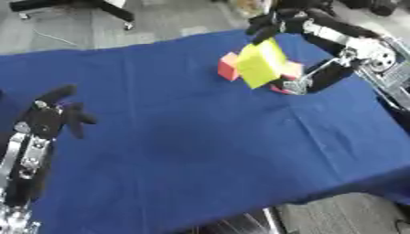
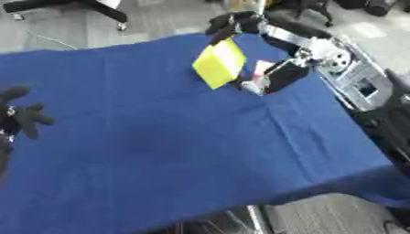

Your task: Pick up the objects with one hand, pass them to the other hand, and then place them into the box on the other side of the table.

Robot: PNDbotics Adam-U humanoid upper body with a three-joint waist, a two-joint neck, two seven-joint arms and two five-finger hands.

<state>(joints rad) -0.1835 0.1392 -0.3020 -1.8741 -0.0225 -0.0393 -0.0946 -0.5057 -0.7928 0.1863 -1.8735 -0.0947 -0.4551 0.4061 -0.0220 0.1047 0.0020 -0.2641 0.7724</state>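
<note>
The robot's right hand (image 1: pixel 268 26), reaching in from the upper right, grips a yellow block (image 1: pixel 260 63) between fingers and thumb and holds it tilted above the far side of the blue table (image 1: pixel 200 151), the block hiding much of an orange-red block (image 1: pixel 228 67) and some pink and red pieces (image 1: pixel 290 73) too blurred to make out. The left hand (image 1: pixel 50 119) hovers open near the table's left edge, fingers spread, well apart from the blocks. Grey floor (image 1: pixel 160 20) lies beyond the table.
</note>
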